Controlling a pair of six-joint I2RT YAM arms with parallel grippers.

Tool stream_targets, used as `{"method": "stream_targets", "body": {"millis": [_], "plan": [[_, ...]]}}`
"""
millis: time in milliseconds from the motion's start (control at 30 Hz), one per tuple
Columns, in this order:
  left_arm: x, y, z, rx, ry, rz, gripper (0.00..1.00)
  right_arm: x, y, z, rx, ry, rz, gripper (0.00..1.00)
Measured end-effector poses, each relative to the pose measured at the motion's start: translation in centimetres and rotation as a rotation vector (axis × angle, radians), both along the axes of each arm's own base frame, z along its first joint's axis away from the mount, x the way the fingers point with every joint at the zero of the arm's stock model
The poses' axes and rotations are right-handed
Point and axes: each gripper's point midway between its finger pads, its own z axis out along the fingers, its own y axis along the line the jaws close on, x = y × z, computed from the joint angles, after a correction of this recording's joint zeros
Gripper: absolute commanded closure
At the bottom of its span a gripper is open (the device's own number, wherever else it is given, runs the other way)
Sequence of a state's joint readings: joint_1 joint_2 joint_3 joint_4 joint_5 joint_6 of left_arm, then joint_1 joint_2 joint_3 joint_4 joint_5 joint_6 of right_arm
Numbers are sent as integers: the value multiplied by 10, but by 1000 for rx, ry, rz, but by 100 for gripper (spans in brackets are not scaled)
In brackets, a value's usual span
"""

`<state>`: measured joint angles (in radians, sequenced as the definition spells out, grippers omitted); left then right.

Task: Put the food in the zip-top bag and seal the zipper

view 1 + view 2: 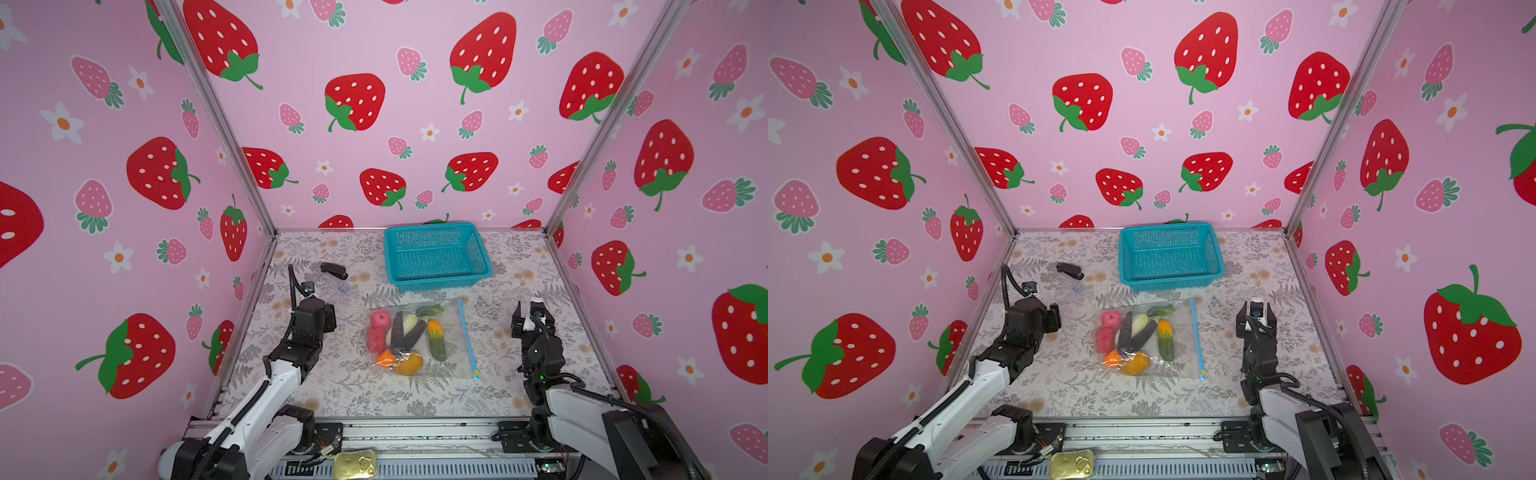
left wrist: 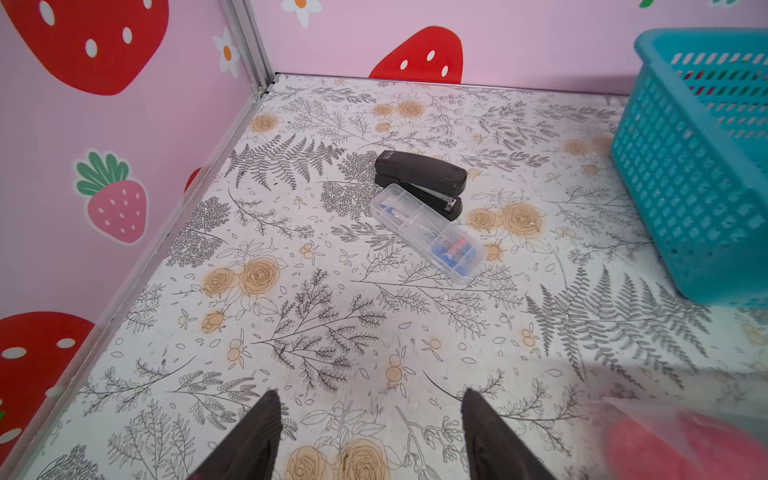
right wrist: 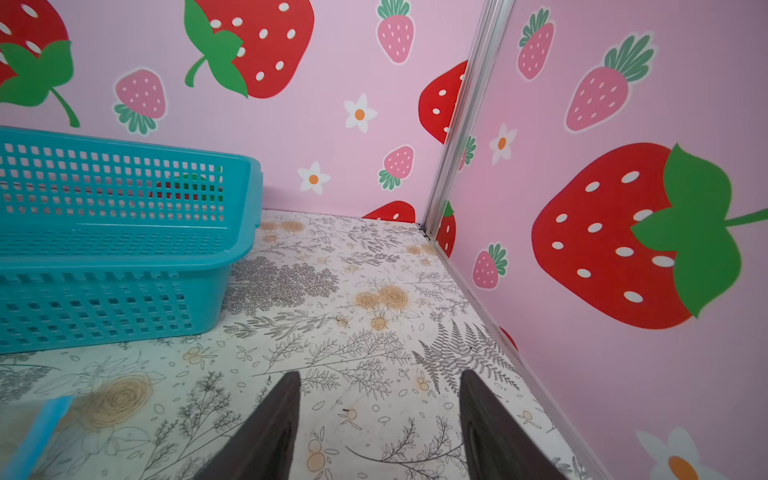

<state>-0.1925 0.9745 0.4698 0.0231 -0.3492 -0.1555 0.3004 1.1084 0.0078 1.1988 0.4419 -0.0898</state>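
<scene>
The zip-top bag [image 1: 453, 357] lies flat mid-table in both top views, with the food inside it: two red-pink lumps [image 1: 379, 328], two dark eggplants [image 1: 398, 332], a white radish [image 1: 409, 321], green-orange cucumbers [image 1: 436, 338] and orange and yellow pieces [image 1: 401, 361]. The light-blue zipper [image 1: 467, 336] runs straight along its right edge, slider tab [image 1: 476, 375] at the near end. My left gripper [image 1: 330, 318] [image 2: 370, 392] hangs open left of the bag, holding nothing. Right of the bag my right gripper [image 1: 533, 318] [image 3: 381, 374] is open and empty. A bag corner [image 3: 41, 428] shows in the right wrist view.
A teal perforated basket [image 1: 440, 283] [image 2: 685, 187] [image 3: 104, 299] stands behind the bag by the back wall. A black stapler [image 2: 419, 172] and a clear plastic case [image 2: 428, 232] lie at back left. A gold tin [image 1: 355, 464] rests on the front rail. Pink walls enclose three sides.
</scene>
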Motion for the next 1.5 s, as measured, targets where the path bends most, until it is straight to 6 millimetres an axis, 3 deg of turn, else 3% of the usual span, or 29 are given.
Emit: {"method": "stream_targets", "body": {"millis": [233, 400, 533, 633, 700, 767, 900, 1000, 1100, 1367, 1500], "plan": [[26, -7, -31, 33, 54, -84, 32, 10, -11, -15, 11, 14, -23, 37], [46, -6, -30, 25, -4, -120, 35, 16, -24, -26, 65, 37, -31, 37], [61, 4, -30, 10, -54, -113, 40, 20, -21, -52, 80, 118, -3, 29], [63, 9, -27, -2, -96, -112, 40, 26, -17, -58, 92, 140, 19, 24], [62, 10, -27, -7, -122, -112, 40, 32, -17, -57, 101, 138, 28, 16], [61, 9, -33, -14, -132, -115, 40, 45, -13, -47, 116, 112, 49, 1], [63, 10, -50, -21, -128, -111, 38, 76, -3, -26, 110, 82, 96, 1], [65, 11, -67, -25, -103, -102, 38, 82, 3, -22, 108, 82, 128, 1], [65, 12, -75, -30, -71, -99, 33, 81, 6, -32, 107, 121, 142, 1], [81, 18, -58, -50, -109, -77, 1, 80, 8, -38, 99, 148, 155, 1], [79, 18, -62, -56, -91, -79, 1, 80, 9, -39, 93, 153, 157, 1]]}}
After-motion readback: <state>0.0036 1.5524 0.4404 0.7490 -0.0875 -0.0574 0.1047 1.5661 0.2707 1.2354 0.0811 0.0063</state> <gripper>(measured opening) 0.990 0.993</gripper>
